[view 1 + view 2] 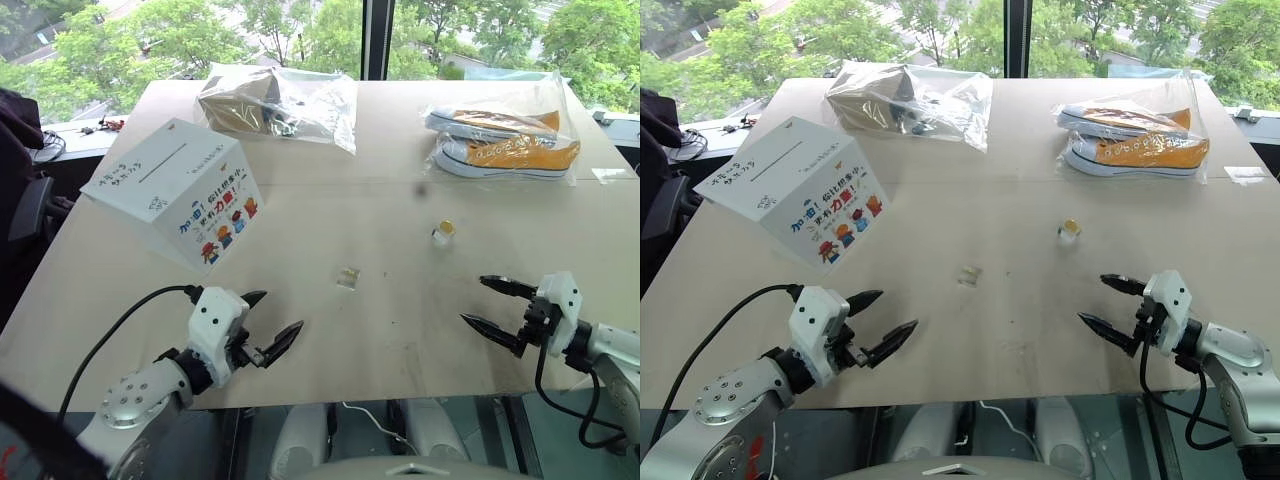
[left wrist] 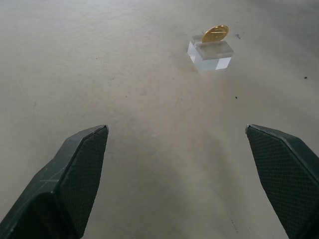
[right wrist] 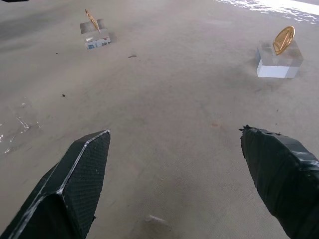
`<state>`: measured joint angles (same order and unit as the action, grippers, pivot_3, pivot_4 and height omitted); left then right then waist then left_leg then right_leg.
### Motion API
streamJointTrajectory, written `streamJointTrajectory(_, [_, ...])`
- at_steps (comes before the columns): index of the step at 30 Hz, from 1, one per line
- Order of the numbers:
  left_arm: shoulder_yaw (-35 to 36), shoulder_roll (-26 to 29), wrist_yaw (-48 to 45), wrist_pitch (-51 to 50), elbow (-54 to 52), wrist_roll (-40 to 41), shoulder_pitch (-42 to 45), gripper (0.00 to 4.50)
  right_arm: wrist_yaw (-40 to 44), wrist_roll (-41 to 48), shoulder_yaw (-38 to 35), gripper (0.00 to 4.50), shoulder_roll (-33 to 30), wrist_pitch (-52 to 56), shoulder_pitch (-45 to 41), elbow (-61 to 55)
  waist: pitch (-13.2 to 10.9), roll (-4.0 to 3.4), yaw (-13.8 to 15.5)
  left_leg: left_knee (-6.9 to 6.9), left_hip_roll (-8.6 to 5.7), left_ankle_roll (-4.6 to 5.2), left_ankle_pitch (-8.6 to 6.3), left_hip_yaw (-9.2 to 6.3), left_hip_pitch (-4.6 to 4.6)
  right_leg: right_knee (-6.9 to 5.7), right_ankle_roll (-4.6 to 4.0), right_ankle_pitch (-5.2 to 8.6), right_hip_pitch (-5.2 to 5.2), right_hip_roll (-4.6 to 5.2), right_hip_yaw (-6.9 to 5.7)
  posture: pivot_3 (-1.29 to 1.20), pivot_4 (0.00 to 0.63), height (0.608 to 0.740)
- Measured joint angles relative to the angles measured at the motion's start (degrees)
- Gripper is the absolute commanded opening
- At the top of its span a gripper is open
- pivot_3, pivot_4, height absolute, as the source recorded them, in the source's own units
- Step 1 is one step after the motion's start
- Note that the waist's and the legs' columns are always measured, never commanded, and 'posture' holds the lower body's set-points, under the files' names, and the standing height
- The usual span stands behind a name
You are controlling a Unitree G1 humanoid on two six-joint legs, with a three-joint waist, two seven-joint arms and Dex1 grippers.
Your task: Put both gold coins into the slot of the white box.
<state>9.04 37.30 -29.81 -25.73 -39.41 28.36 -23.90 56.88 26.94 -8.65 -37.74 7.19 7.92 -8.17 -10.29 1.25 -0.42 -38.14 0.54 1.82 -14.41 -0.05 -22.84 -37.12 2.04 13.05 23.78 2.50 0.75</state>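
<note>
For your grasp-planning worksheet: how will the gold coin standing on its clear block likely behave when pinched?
The gold coin is thin and shiny, so probably slippery and light. It stands tilted on edge in a small clear block, so a nudge may tip it or slide the block.

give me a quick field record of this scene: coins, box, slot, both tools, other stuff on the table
coins: two gold coins, each standing on edge on a small clear block; one nearer the right arm, the other mid-table
white box: far left of the table, turned at an angle
slot: on the box's upward face, nothing in it
left tool: open, above bare table, holding nothing
right tool: open, holding nothing
other: bagged brown item, bagged orange sneakers at the far side
</note>
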Motion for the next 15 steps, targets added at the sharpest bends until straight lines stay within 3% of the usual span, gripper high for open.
streamJointTrajectory(15, [0.65, -3.00, -5.02, 7.63, 6.35, -3.89, -0.44, 4.50, -6.14, -3.65, 1.57, 4.46, 2.66, 4.19, -7.78, 2.02, 0.02, -0.02, 0.36, -0.02, 0.00, 0.01, 0.00, 0.00, 0.02, 0.03, -0.17, -0.11, -0.05, -0.01, -0.02, 0.00, 0.150, 0.740])
